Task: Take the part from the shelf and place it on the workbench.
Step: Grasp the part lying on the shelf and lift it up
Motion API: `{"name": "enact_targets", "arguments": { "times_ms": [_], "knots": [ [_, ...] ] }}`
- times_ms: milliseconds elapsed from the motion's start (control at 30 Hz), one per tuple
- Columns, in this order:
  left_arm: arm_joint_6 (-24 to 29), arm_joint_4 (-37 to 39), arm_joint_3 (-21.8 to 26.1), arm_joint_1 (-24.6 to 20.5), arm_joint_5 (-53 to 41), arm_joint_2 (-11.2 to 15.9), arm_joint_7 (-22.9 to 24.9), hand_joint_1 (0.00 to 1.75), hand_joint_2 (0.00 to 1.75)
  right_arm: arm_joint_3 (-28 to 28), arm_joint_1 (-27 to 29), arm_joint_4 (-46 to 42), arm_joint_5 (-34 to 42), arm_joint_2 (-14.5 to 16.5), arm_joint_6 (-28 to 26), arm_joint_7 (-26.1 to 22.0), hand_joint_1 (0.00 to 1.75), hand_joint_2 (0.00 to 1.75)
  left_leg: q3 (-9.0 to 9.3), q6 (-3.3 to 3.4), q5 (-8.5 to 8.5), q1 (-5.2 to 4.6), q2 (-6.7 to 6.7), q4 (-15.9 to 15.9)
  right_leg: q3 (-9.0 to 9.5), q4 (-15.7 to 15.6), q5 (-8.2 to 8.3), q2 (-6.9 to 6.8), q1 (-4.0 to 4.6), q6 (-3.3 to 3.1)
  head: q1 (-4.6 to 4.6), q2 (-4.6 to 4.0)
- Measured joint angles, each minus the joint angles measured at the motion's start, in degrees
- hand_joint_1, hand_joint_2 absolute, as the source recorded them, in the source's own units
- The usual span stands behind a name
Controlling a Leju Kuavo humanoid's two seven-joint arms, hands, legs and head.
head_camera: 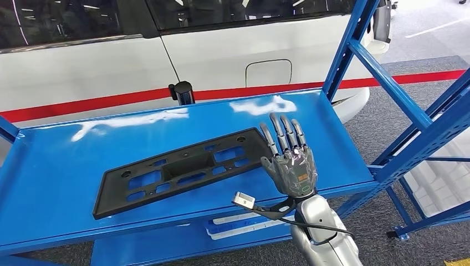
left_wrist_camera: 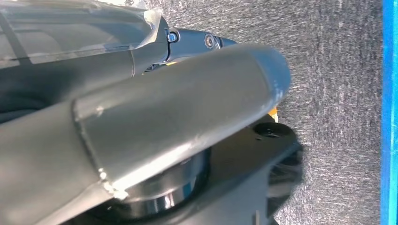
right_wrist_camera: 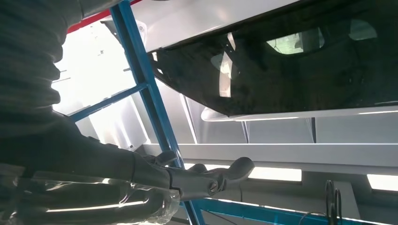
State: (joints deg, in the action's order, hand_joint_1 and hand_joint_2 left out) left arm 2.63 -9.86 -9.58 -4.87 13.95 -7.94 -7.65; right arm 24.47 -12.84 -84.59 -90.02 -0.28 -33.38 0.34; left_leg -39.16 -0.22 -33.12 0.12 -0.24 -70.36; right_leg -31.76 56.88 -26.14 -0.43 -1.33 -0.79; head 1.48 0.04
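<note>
right hand [head_camera: 288, 160] flat, fingers apart, empty, just beside part [head_camera: 183, 166] | left hand: cannot tell | risk: wide thin part tips or slides off shelf [head_camera: 55, 183] under one-sided grip

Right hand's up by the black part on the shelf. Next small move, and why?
Probably lower the right hand and curl its fingers around the near right end of the black part. The hand is open, fingers straight and raised at that end, holding nothing, while the part lies flat on the blue shelf, not yet picked up.
</note>
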Motion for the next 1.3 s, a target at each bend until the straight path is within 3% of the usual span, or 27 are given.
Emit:
{"name": "enact_targets", "arguments": {
  "times_ms": [33,67,100,200,267,367,400,467,533,567,600,633,700,733,767,800,867,900,967,1033,1067,1100,1200,1233,1300],
  "knots": [
    [0.01,0.00,0.04,0.04,0.02,0.01,0.00,0.00,0.00,0.01,0.05,0.00,-0.01,0.04,0.00,-0.05,0.00,1.75,-0.74,-0.32,-0.87,0.32,0.02,-2.35,-0.30,0.03,0.20,-0.04,-0.02,0.09,0.01,0.00],
    [0.01,0.00,0.08,0.09,0.03,0.01,-0.01,0.00,0.00,0.01,0.10,0.00,-0.01,0.05,0.00,-0.08,0.00,1.75,-0.39,-0.58,-0.61,0.62,0.05,-2.52,-0.54,0.07,0.37,-0.06,-0.10,0.26,0.00,0.00],
    [0.01,0.00,0.10,0.12,0.05,0.02,-0.01,0.00,0.00,0.00,0.12,0.00,-0.01,0.05,-0.01,-0.10,0.00,1.75,1.13,-0.80,0.62,0.90,0.08,-0.44,-0.73,0.14,0.51,-0.06,-0.22,0.47,0.01,0.00],
    [0.01,0.00,0.14,0.07,0.08,-0.02,-0.04,0.00,0.00,-0.02,0.09,-0.01,-0.01,0.15,-0.03,-0.12,0.00,1.75,7.92,-1.09,4.59,1.31,-0.07,10.81,-1.09,0.48,0.87,-0.04,-0.27,1.12,0.03,0.00],
    [0.01,0.00,0.15,0.03,0.08,-0.07,-0.06,0.00,0.00,-0.03,0.06,-0.07,-0.01,0.27,-0.04,-0.14,0.00,1.75,8.95,-0.53,4.98,1.02,-0.30,13.19,-1.39,0.48,1.29,-0.03,0.02,1.81,-0.06,0.00],
    [-0.03,0.00,0.18,0.02,0.08,-0.10,-0.07,0.00,0.00,-0.16,0.23,-0.38,0.00,0.28,-0.04,-0.18,0.00,1.75,8.22,1.35,6.18,0.67,-0.19,13.52,-2.28,0.83,1.35,0.06,0.12,2.89,-0.17,0.00],
    [-0.06,0.00,0.19,-0.01,0.08,-0.11,-0.08,0.00,0.00,-0.23,0.31,-0.47,0.01,0.27,-0.04,-0.19,0.00,1.75,7.88,2.06,6.71,0.62,-0.09,13.77,-3.15,2.30,0.21,0.11,0.12,2.81,-0.32,0.00],
    [-0.10,0.00,0.21,-0.04,0.08,-0.13,-0.09,0.00,0.00,-0.34,0.51,-0.52,0.03,0.26,-0.04,-0.21,0.00,1.75,6.89,3.00,7.61,0.41,0.08,13.97,-6.00,8.95,-3.93,0.20,0.07,2.13,-0.64,0.00],
    [-0.10,0.00,0.25,-0.03,0.08,-0.13,-0.09,0.00,0.00,-0.38,0.84,-0.52,0.04,0.19,-0.04,-0.21,0.00,1.75,5.80,3.34,8.39,0.09,0.13,13.93,-8.36,16.31,-7.38,0.24,0.16,2.00,-0.90,0.00],
    [-0.10,0.00,0.27,-0.02,0.08,-0.13,-0.09,0.00,0.00,-0.41,1.01,-0.51,0.04,0.13,-0.04,-0.21,0.00,1.75,5.31,3.37,8.77,-0.08,0.12,13.91,-8.16,17.50,-7.88,0.26,0.22,2.22,-0.93,0.00],
    [-0.10,0.00,0.30,-0.02,0.08,-0.13,-0.09,0.00,0.00,-0.43,1.12,-0.51,0.03,0.07,-0.04,-0.21,0.00,1.75,4.89,3.34,9.12,-0.22,0.10,13.89,-6.63,16.08,-7.47,0.26,0.29,2.53,-0.99,0.00],
    [-0.10,0.00,0.33,-0.02,0.08,-0.13,-0.09,0.00,0.00,-0.45,1.16,-0.54,0.03,0.03,-0.04,-0.21,0.00,1.75,4.54,3.26,9.46,-0.33,0.06,13.87,-3.93,12.36,-6.47,0.26,0.34,2.82,-1.00,0.00],
    [-0.10,0.00,0.39,-0.02,0.08,-0.17,-0.09,0.00,0.00,-0.45,1.11,-0.71,0.03,0.04,-0.04,-0.21,0.00,1.75,4.06,2.86,10.09,-0.52,0.00,13.81,2.02,3.33,-4.64,0.28,0.60,2.68,-0.96,0.00],
    [-0.11,0.00,0.40,-0.02,0.08,-0.19,-0.09,0.00,0.00,-0.45,1.10,-0.82,0.03,0.05,-0.05,-0.21,0.00,1.75,3.93,2.59,10.37,-0.60,-0.01,13.75,3.66,0.55,-4.01,0.33,0.77,2.44,-0.93,0.00],
    [-0.13,0.00,0.40,-0.03,0.08,-0.21,-0.09,0.00,0.00,-0.46,1.10,-0.91,0.03,0.05,-0.07,-0.21,0.00,1.75,3.82,2.30,10.63,-0.65,0.00,13.66,4.18,-0.60,-3.72,0.39,0.96,2.15,-0.92,0.00],
    [-0.14,0.00,0.40,-0.03,0.08,-0.22,-0.09,0.00,0.00,-0.48,1.15,-0.97,0.04,0.05,-0.08,-0.21,0.00,1.75,3.73,2.01,10.86,-0.67,0.00,13.61,3.87,-0.45,-3.34,0.45,1.17,1.97,-0.92,0.00],
    [-0.16,0.01,0.40,-0.01,0.08,-0.20,-0.09,0.00,0.00,-0.51,1.29,-1.14,0.03,0.05,-0.09,-0.24,0.00,1.75,3.25,1.41,10.54,-0.47,0.00,13.08,3.25,-0.57,-2.85,0.41,0.70,1.16,-1.00,0.00],
    [-0.16,0.02,0.40,0.01,0.08,-0.17,-0.08,0.00,0.00,-0.51,1.37,-1.26,0.03,0.07,-0.09,-0.25,0.00,1.75,2.73,1.07,9.33,-0.32,0.01,12.11,3.03,-0.62,-2.47,0.33,0.47,0.56,-0.95,0.00],
    [-0.16,0.02,0.41,0.03,0.08,-0.13,-0.07,0.00,0.00,-0.51,1.47,-1.41,0.02,0.11,-0.09,-0.26,0.00,1.75,0.86,0.31,4.74,0.05,0.03,7.13,2.33,-0.61,-1.53,0.16,0.35,-0.39,-0.83,0.00],
    [-0.16,0.02,0.41,0.04,0.08,-0.12,-0.07,0.00,0.00,-0.51,1.69,-1.44,0.02,0.13,-0.10,-0.27,0.00,1.75,-0.99,-0.35,0.94,0.42,0.05,0.62,1.13,-0.43,-0.74,0.09,0.50,-0.57,-0.77,0.00],
    [-0.16,0.02,0.40,0.04,0.08,-0.11,-0.08,0.00,0.00,-0.52,1.87,-1.48,0.02,0.13,-0.09,-0.27,0.00,1.75,-0.90,-0.57,0.64,0.60,0.07,-0.83,0.53,-0.27,-0.44,0.09,0.54,-0.50,-0.76,0.00],
    [-0.15,0.02,0.40,0.04,0.08,-0.10,-0.09,0.00,0.00,-0.55,2.10,-1.57,0.05,0.12,-0.09,-0.32,0.00,1.75,0.23,-0.70,1.33,0.77,0.08,-0.21,0.00,-0.09,-0.23,0.09,0.55,-0.39,-0.75,0.00],
    [-0.15,0.01,0.41,-0.05,0.08,-0.06,-0.17,0.00,0.00,-0.96,3.07,-2.71,0.49,0.09,-0.04,-1.23,0.00,1.75,7.39,-0.71,4.43,1.02,0.02,9.78,-1.01,0.45,0.25,0.07,0.52,0.16,-0.78,0.00],
    [-0.15,0.00,0.42,-0.08,0.08,-0.05,-0.22,0.00,0.00,-1.14,3.36,-3.25,0.71,0.08,0.01,-1.70,0.00,1.75,8.79,-0.44,4.83,0.87,-0.07,12.02,-1.16,0.52,0.41,0.05,0.53,0.42,-0.78,0.00],
    [-0.16,0.00,0.44,-0.11,0.08,-0.01,-0.34,0.00,0.00,-1.38,3.85,-4.10,1.13,0.02,0.23,-2.49,0.00,1.75,9.02,0.46,4.95,0.36,-0.22,12.80,-1.26,0.42,0.83,0.04,0.58,1.09,-0.77,0.00]
  ]
}}
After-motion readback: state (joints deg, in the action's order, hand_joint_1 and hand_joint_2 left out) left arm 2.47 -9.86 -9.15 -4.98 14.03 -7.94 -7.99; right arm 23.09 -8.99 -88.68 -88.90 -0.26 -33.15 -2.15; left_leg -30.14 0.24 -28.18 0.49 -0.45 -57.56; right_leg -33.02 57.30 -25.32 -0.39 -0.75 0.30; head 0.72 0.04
